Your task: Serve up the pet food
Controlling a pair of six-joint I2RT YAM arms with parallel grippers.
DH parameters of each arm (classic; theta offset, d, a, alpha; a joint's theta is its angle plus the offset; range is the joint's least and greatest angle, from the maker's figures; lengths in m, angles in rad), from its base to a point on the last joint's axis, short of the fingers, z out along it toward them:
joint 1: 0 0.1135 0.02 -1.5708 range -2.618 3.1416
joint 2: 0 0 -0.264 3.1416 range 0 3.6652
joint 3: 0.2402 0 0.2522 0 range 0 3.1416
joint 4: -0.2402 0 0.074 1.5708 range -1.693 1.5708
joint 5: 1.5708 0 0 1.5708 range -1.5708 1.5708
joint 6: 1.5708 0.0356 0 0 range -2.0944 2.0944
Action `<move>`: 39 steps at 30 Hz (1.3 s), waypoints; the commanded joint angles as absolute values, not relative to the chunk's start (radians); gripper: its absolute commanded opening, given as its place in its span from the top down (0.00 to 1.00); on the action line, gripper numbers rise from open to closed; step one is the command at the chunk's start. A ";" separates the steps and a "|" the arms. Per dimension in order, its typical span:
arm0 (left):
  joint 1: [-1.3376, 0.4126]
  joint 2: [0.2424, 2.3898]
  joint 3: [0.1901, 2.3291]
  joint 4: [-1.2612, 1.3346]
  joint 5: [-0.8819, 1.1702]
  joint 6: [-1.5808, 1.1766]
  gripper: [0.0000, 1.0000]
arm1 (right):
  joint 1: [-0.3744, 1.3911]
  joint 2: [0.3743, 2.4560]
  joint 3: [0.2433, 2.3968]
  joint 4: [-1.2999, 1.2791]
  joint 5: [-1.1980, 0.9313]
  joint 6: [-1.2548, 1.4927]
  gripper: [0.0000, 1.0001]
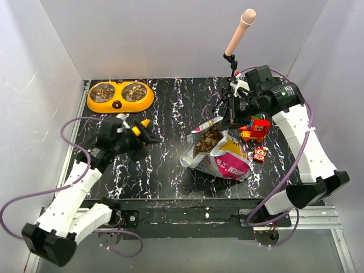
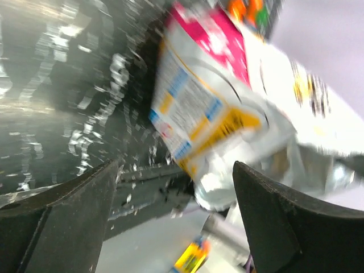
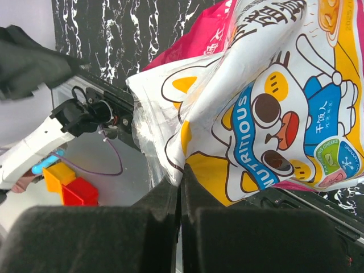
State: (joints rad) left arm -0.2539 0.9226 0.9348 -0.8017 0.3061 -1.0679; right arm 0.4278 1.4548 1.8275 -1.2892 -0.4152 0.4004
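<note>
My right gripper (image 1: 226,120) is pinched tight on the rim of the bag (image 1: 230,162), holding its mouth up at centre frame. The pet food (image 1: 207,142) sits inside that mouth, and the bag's long axis runs toward lower right. My left gripper (image 1: 141,135) hangs spread and empty, just left of the mouth. The yellow dish (image 1: 102,107) lies upper left, nearer my left arm.

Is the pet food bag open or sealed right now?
Open: the bag gapes at its mouth in the top view, with brown kibble visible inside.

Open tabletop (image 1: 170,114) between yellow bowl (image 1: 147,101) and bag (image 1: 230,162); toy bricks (image 1: 256,129) just beside bag
</note>
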 commanded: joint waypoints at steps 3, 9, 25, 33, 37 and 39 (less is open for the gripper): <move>-0.734 1.007 1.077 -0.563 0.177 -0.929 0.16 | 0.456 1.439 1.928 -1.178 -0.598 0.449 0.99; -0.907 1.190 1.256 -0.673 -0.036 -0.779 0.22 | 0.468 1.433 1.930 -1.189 -0.600 0.443 0.99; -0.934 1.433 1.416 -0.767 -0.225 -0.682 0.52 | 0.551 1.454 1.960 -1.189 -0.626 0.426 0.99; -0.914 1.402 1.480 -0.940 -0.380 -0.794 1.00 | 0.669 1.512 2.036 -1.293 -0.441 0.371 0.99; -0.914 1.315 1.503 -1.032 -0.468 -0.995 1.00 | 0.773 1.505 2.010 -1.305 -0.238 0.417 0.85; -0.914 1.287 1.519 -1.103 -0.477 -1.124 1.00 | 0.839 1.491 1.970 -1.296 -0.122 0.462 0.65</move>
State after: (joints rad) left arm -0.9245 1.4284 1.4391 -0.9680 -0.3210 -0.8841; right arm 0.7292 1.5444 1.9488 -1.3594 -0.2413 0.3843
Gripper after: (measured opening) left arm 0.012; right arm 0.205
